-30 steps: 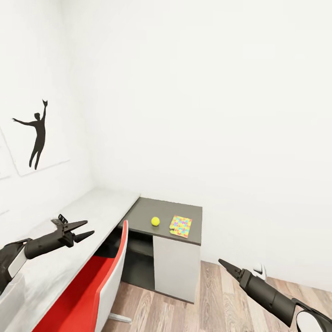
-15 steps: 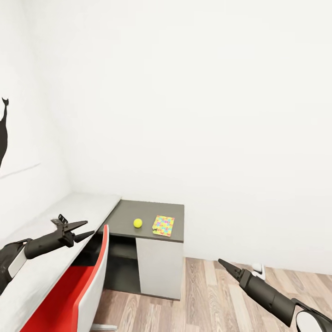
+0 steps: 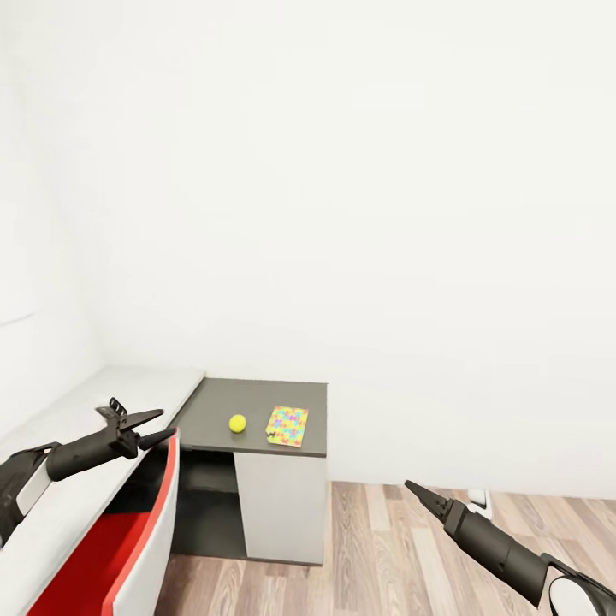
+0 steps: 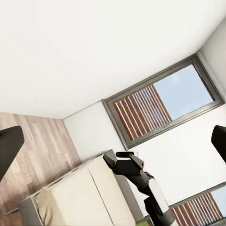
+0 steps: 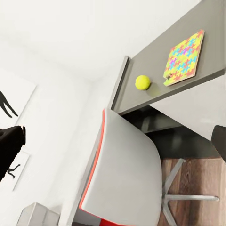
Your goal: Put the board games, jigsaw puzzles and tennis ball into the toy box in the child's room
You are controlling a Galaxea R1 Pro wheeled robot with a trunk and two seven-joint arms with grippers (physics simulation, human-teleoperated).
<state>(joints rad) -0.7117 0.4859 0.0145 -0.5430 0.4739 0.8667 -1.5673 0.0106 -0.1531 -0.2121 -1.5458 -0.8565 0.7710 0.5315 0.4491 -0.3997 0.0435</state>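
**Approach to the desk: both arms empty, chair in the way**

The tennis ball (image 3: 237, 423) and one jigsaw puzzle (image 3: 287, 426) lie just beside each other on the table's (image 3: 214, 402) dark lower section; the left gripper (image 3: 147, 428) hangs spread and empty over the light top; the right gripper (image 3: 421, 494) is spread open and empty above the wood floor (image 3: 385, 547); reaching in, an arm could strike the red-and-white chair (image 3: 137, 530), or a nudge could roll the ball off the edge.

The L-shaped table (image 3: 214, 402) fills the corner, and on its lower dark grey section sits the tennis ball (image 3: 237, 423), just beside one jigsaw puzzle (image 3: 287, 426) lying flat near the front edge.
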